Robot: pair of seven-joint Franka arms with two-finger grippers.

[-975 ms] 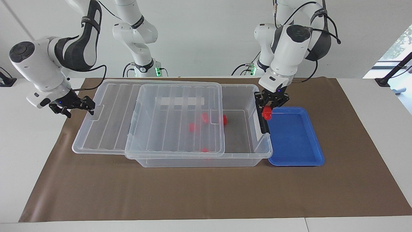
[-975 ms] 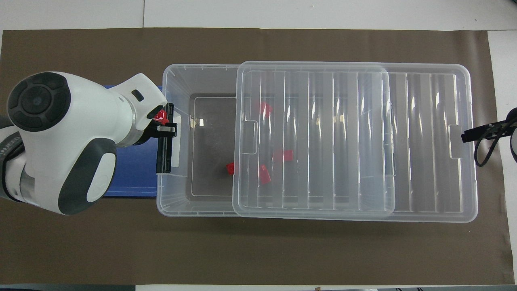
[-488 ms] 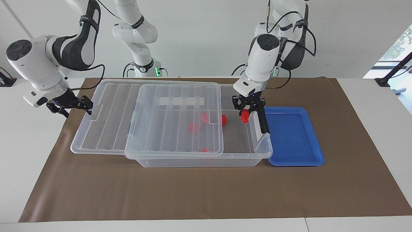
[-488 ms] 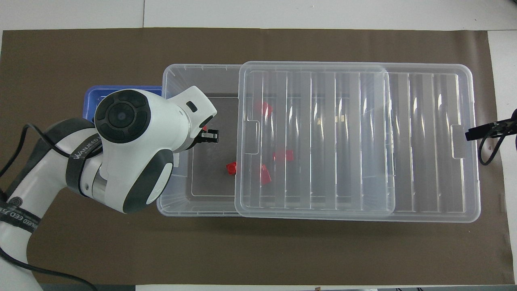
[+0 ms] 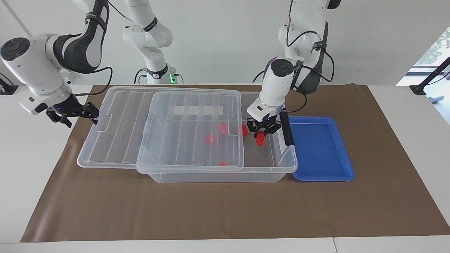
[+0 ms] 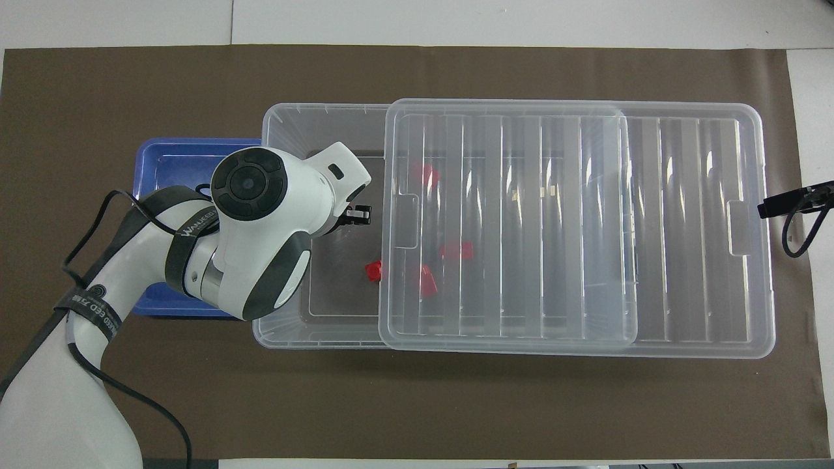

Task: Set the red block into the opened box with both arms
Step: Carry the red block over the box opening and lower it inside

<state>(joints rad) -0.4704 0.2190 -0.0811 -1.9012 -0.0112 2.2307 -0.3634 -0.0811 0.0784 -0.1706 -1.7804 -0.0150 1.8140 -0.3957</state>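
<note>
The red block (image 5: 260,140) hangs in my left gripper (image 5: 261,135), which is shut on it and low over the uncovered end of the box (image 5: 286,165), inside its rim. In the overhead view the left wrist hides the block; only the left gripper's tip (image 6: 357,215) shows. The ribbed clear lid (image 5: 119,133) lies slid along the box toward the right arm's end, overhanging it. My right gripper (image 5: 94,114) stands open just off that end of the lid (image 6: 684,228), and its fingertip (image 6: 769,210) is beside the lid's tab.
Several more red blocks (image 6: 373,270) lie on the box's floor, most under the lid. A shallow blue tray (image 5: 321,151) sits against the box at the left arm's end. Brown paper (image 5: 225,211) covers the table. Two slimmer arms (image 5: 151,35) stand at the robots' edge.
My left gripper carried the red block from above the tray's edge, over the box's end wall, and down into the uncovered end. The right gripper drew back slightly from the lid's tab.
</note>
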